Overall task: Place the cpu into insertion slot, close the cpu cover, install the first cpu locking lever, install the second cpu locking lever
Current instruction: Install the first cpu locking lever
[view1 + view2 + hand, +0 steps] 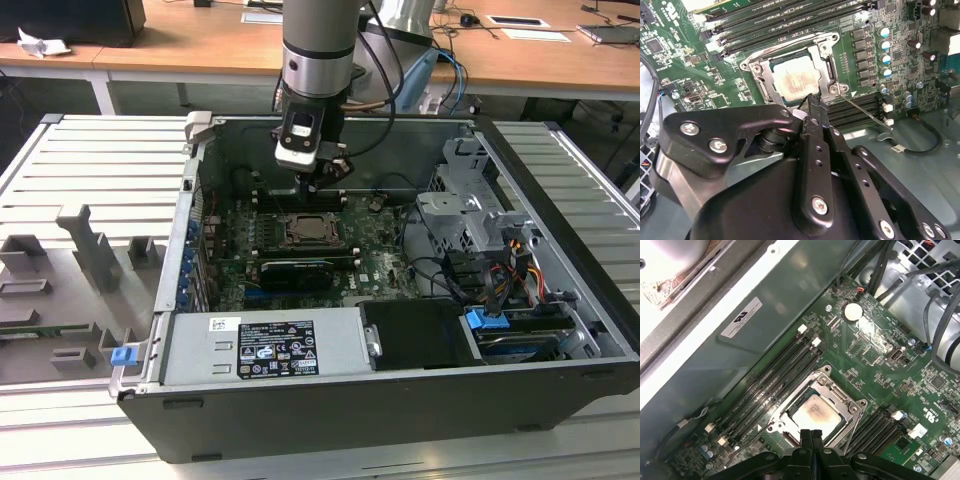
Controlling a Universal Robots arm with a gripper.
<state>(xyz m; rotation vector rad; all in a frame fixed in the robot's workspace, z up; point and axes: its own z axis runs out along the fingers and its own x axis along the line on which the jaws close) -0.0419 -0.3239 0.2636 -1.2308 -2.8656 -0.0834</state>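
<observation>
The arm (318,45) stands almost vertical, reaching down from above, and its thick grey and silver wrist (316,75) has the tool end turned downward. Under the wrist sits a black head with a white block (298,140) on its front. The pincer (318,186) points straight down. In both wrist views its two slim black fingers (805,441) are pressed one against the other, with no gap between them.

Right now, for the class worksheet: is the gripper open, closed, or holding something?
Gripper: closed, fingertips pressed together with nothing between them, close to the cpu.
</observation>
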